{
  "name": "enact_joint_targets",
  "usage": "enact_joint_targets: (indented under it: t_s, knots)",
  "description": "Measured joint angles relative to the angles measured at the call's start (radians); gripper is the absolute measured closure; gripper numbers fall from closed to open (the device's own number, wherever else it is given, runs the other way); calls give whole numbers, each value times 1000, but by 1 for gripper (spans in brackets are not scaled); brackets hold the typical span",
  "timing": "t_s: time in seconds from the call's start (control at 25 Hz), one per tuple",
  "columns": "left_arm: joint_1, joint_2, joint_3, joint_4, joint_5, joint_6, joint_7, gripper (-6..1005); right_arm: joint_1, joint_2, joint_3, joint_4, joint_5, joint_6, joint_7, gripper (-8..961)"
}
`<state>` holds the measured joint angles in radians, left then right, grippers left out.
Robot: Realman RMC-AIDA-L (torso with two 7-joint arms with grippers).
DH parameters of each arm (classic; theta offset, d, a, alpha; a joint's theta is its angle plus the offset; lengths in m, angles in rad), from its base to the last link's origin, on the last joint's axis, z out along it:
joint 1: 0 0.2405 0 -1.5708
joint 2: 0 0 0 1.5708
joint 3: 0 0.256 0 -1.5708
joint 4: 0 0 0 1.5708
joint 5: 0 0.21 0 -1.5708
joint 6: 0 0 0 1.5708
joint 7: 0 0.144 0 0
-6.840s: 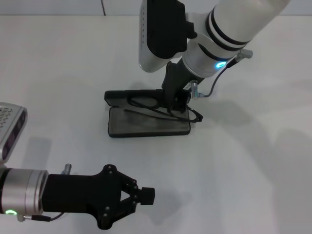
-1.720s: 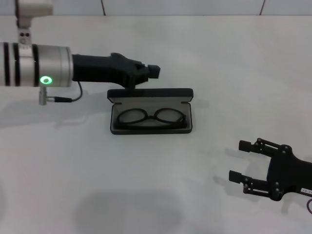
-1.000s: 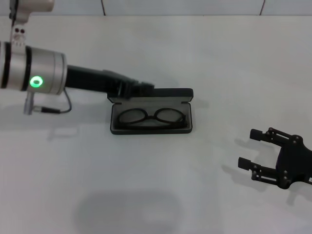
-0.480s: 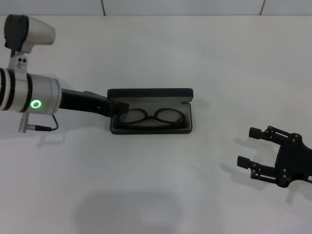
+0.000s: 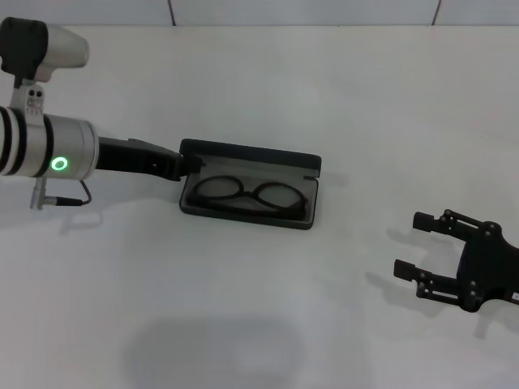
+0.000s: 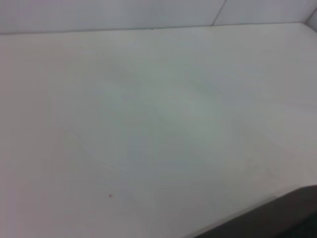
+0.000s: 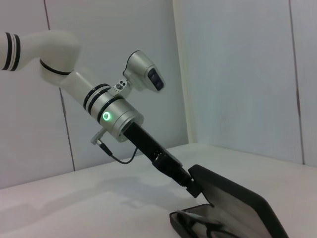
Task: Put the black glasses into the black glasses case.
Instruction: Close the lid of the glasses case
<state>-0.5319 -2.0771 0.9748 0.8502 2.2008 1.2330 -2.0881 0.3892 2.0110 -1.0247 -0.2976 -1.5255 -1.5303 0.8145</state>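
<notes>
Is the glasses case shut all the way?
No, the black glasses case has its lid up, and the black glasses show inside it while the left gripper touches the lid's end.

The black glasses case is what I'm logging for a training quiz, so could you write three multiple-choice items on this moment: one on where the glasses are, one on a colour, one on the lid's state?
1. Where are the black glasses?
A. Lying inside the black glasses case
B. On the table beside the case
C. Held in the right gripper

2. What colour is the light on the left arm's wrist?
A. Red
B. Green
C. Blue

3. What state is the case lid in?
A. Fully shut
B. Detached and lying apart
C. Partly raised, with the left gripper at its left end

Answers:
1 A, the head view shows both lenses within the case tray.
2 B, a green ring glows on the silver wrist in the head and right wrist views.
3 C, the right wrist view shows the lid tilted over the tray; the right gripper hangs open, well off to the right.
</notes>
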Motion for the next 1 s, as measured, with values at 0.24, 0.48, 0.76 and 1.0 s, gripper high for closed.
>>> enact_joint_targets:
  t_s: [0.24, 0.48, 0.76, 1.0]
  knots:
    - [-1, 0, -2, 1, -1, -31, 5, 956, 1, 0, 0, 0, -2, -1, 1, 184]
    - [-3, 4, -1, 10, -4, -33, 8, 955, 0, 0, 0, 0, -2, -1, 2, 184]
    - [1, 29, 0, 17, -2, 25, 8, 954, 0, 0, 0, 0, -2, -1, 2, 184]
    - [43, 45, -20, 81, -22, 70, 2, 953, -1, 0, 0, 0, 1, -1, 2, 184]
